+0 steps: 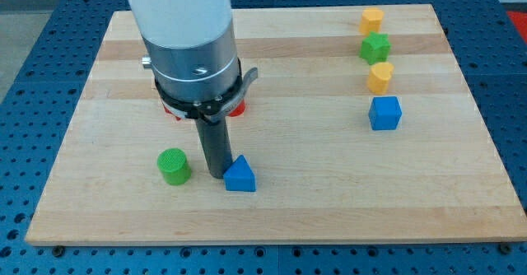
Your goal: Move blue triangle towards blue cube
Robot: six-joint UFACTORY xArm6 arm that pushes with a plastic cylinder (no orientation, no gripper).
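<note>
Tool tip [216,174] | a bare rod (no jaws to open) | blue triangle [240,175] touches its right | you push right, up-view, toward blue cube [384,113].

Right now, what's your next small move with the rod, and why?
Probably a short push toward the view's right and slightly up. My tip sits just left of the blue triangle, touching or nearly so, with the green cylinder on its other side. The blue cube lies to the right and higher, so pushing from here should send the triangle toward it.
</note>
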